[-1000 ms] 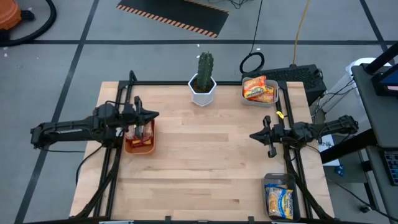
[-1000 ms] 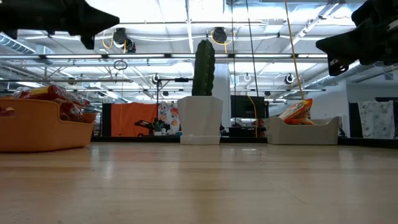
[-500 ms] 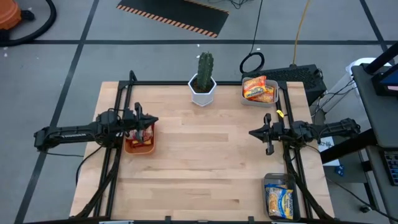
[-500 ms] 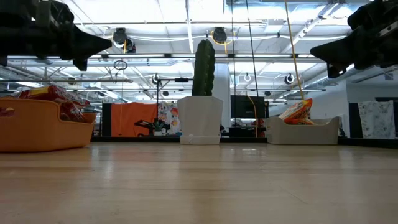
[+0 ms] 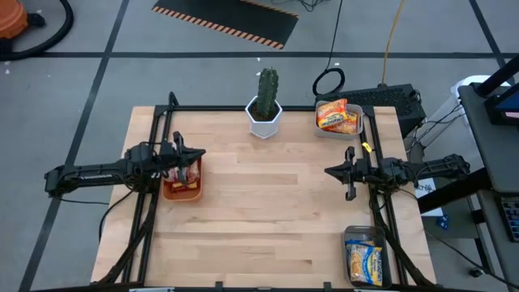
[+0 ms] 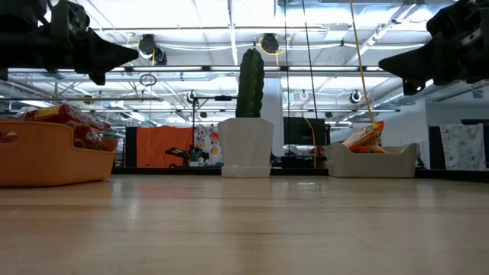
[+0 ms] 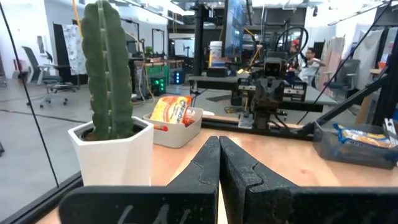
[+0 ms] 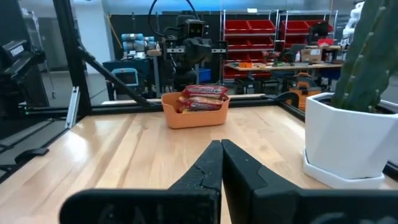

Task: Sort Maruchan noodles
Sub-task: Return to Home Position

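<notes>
Drew left gripper [image 5: 200,152] back over orange plastic bin [image 5: 183,193] of glossy red ramen packets [image 8: 203,93]; kept right gripper [image 5: 328,172] opposite. Both with fingers [image 7: 206,167] pressed together, empty. Sorting seemingly done.

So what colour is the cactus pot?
White pot, clearest in the left wrist view.

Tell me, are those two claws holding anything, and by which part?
Nothing is held. The left gripper, by the orange bin, and the right gripper are both shut, empty.
</notes>
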Robot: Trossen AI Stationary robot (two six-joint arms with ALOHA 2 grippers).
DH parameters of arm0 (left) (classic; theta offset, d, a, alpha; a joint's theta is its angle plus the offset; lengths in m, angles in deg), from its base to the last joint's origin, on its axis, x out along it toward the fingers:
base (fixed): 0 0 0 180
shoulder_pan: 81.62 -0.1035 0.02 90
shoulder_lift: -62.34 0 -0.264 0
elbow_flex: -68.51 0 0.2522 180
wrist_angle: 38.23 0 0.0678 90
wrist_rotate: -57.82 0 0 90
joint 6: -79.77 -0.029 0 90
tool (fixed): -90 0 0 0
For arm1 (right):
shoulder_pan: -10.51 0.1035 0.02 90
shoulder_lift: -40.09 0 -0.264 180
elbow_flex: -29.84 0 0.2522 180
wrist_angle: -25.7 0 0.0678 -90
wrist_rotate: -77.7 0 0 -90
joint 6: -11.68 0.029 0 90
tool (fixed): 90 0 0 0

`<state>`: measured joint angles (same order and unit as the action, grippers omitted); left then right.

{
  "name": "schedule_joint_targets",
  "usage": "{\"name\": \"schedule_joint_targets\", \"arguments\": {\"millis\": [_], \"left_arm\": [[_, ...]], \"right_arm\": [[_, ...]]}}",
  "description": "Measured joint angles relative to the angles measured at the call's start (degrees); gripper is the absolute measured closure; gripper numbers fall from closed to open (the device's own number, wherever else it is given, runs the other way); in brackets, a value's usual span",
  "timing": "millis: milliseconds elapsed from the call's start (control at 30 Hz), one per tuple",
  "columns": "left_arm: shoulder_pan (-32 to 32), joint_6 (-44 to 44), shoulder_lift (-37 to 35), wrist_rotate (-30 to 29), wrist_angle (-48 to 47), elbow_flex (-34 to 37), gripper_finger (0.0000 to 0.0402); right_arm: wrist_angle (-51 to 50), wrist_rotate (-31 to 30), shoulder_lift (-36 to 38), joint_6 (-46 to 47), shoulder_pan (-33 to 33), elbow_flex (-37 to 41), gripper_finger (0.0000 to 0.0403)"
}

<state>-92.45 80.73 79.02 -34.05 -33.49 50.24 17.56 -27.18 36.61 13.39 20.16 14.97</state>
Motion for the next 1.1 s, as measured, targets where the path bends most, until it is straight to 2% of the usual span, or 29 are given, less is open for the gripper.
{"name": "schedule_joint_targets", "arguments": {"millis": [400, 667, 867, 1033, 1100], "left_arm": [[0.00, 0.43, 0.00, -0.09, -2.16, -0.02, 0.0401], [0.00, 1.06, 0.00, -0.07, -3.35, -0.02, 0.0401], [0.00, 1.06, 0.00, -0.07, -3.32, -0.02, 0.0401], [0.00, 1.06, 0.00, -0.07, -3.28, -0.04, 0.0401], [0.00, 1.07, 0.00, -0.07, -3.23, -0.04, 0.0401]], "right_arm": [[-0.33, 1.81, 0.04, -1.39, -1.21, 0.04, 0.0403], [-0.57, 16.13, 0.07, -0.91, -6.97, 0.04, 0.0403], [-0.17, 16.77, 0.07, -3.23, -12.37, 0.04, 0.0403], [-0.63, 22.45, 0.07, -3.69, -15.28, 0.04, 0.0403], [-1.64, 22.62, 0.06, -3.12, -15.84, 0.04, 0.0403]]}}
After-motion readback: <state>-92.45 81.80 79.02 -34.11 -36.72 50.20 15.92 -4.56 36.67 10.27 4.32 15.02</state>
